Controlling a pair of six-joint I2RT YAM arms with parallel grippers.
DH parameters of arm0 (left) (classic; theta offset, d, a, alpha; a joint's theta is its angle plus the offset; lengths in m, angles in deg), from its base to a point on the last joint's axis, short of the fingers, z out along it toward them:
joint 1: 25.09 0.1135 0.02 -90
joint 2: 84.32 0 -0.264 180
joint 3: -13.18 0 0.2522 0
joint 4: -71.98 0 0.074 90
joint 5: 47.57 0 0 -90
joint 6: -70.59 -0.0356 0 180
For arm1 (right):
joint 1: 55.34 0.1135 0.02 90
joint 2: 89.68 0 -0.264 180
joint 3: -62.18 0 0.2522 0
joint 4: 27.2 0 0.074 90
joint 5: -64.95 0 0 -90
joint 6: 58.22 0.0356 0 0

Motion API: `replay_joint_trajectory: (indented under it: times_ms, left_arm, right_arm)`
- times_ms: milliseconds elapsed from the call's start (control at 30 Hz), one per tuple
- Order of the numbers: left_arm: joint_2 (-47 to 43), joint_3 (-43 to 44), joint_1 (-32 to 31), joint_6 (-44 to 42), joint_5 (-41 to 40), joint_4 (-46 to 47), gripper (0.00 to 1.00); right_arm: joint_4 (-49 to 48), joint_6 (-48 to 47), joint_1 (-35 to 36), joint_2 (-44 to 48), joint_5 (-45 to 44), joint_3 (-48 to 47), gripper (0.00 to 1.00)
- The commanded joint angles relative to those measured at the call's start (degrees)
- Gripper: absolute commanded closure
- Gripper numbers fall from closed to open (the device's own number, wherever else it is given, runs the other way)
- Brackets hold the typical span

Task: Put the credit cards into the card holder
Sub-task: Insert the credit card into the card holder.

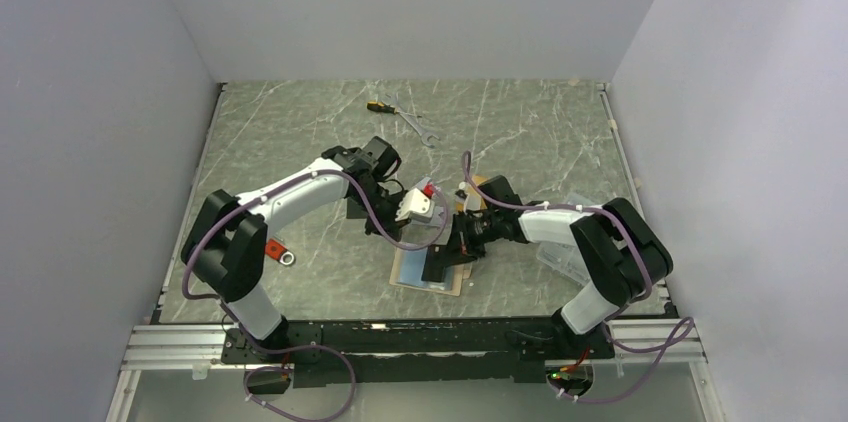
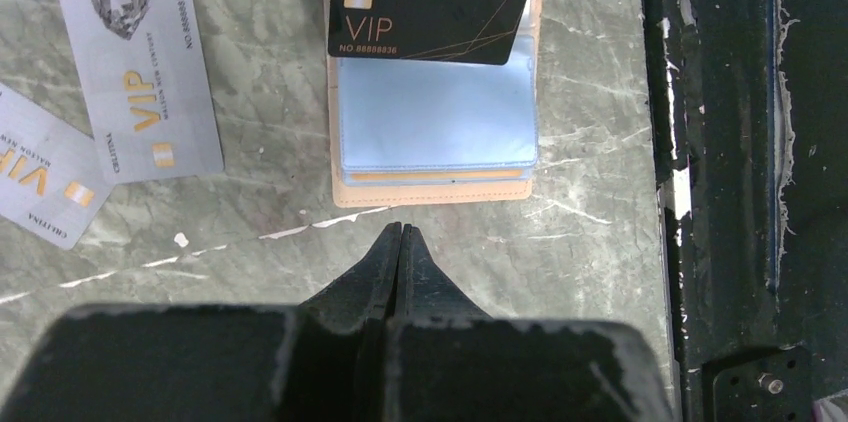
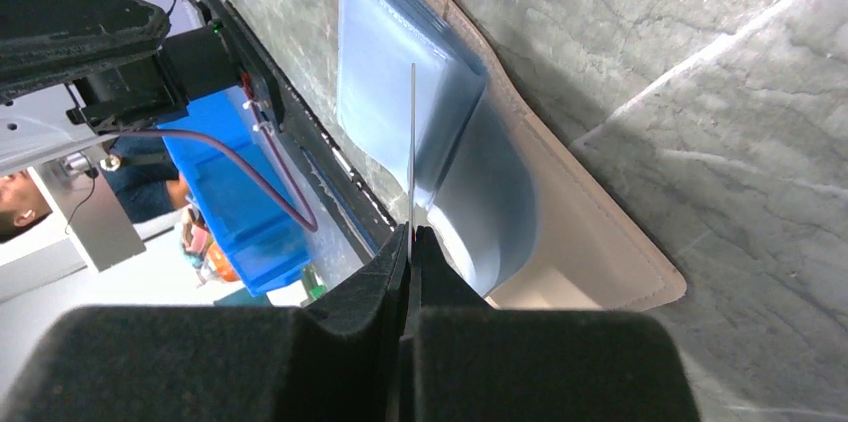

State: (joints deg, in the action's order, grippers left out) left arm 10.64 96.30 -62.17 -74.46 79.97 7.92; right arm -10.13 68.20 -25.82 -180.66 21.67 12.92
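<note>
Visibly: one black card (image 2: 430, 4), two silver cards (image 2: 140, 82), one holder (image 2: 436, 192).

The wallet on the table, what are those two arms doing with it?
They are loading cards into it. The right gripper pinches the black card and holds its edge at the blue sleeves of the open card holder. The left gripper, shut and empty, points at the holder's edge. Two silver cards lie on the table beside it, waiting.
</note>
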Motion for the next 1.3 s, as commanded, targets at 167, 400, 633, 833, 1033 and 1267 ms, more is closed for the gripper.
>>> replay_joint_trajectory:
  times_ms: [167, 400, 633, 833, 1033, 1267]
  left_arm:
    - [2.2, -2.7, -6.0, -2.9, 0.4, 4.6, 1.0]
    - [4.3, -4.1, -8.1, -3.0, -1.9, 7.2, 1.0]
    - [4.4, -6.0, -8.4, -3.0, -6.6, 7.7, 1.0]
    - [4.3, -6.9, -8.4, -2.1, -10.2, 8.7, 1.0]
    - [4.3, -7.7, -8.3, -1.9, -11.2, 9.4, 1.0]
    - [4.2, -9.8, -8.8, -2.5, -13.3, 9.8, 1.0]
  right_arm:
    - [-2.9, -2.1, -0.5, 2.3, 3.4, 3.5, 1.0]
    - [-6.4, -1.5, -2.5, 2.3, 6.4, 7.1, 1.0]
    - [-8.5, -1.7, -2.6, -0.5, 9.2, 5.3, 1.0]
    - [-7.9, -2.9, -2.6, -2.2, 10.8, 3.4, 1.0]
    - [-7.1, -3.3, -2.6, -2.7, 8.3, 2.3, 1.0]
    - [-10.6, -0.8, -3.2, -2.1, 3.4, 3.8, 1.0]
